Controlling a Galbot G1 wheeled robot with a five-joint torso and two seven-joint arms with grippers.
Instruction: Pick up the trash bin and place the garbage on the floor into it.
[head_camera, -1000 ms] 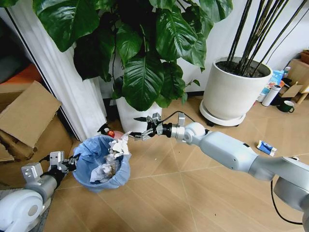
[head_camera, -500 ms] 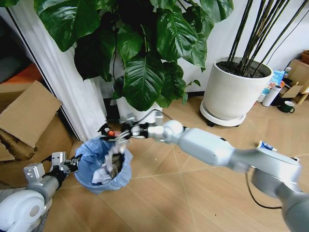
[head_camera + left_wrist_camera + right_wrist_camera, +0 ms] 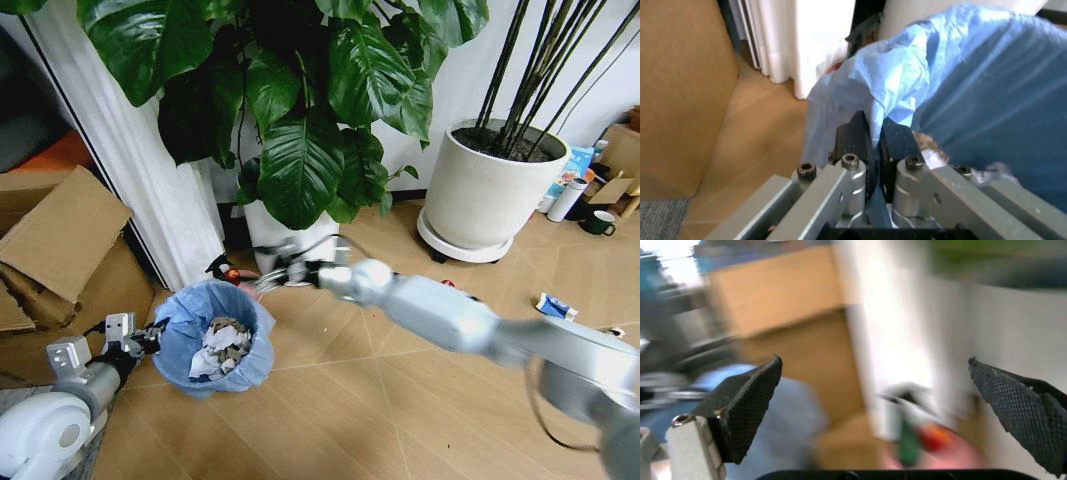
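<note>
The trash bin (image 3: 216, 338) stands on the herringbone wood floor (image 3: 380, 400) just in front of the white curtain (image 3: 150, 190), its crinkled light-blue bag (image 3: 973, 80) folded over the rim. The left pincer (image 3: 140, 338) is pressed together on that bag at the bin's rim, on the side away from the big leafy plant (image 3: 300, 120); in the left wrist view its black fingertips (image 3: 857, 137) pinch a fold of the blue plastic. The right pincer (image 3: 880, 410) is spread wide and empty, hanging beside the bin's far rim, between the bin and the plant's white pot (image 3: 285, 235).

Inside the bin lie crumpled white tissues (image 3: 215, 352) with some darker crumpled scrap on top; the pile sits below the rim, so there is room for more. A blue-white wrapper (image 3: 553, 306) lies on the floor well apart from the bin, near the large white planter (image 3: 485, 195).

The drop looks done, so the step in hand seems to be clearing the right arm. To do it well, lift the open fingers up and away without snagging the bag's folded edge, and keep the left grip steady so the bin does not tip.
</note>
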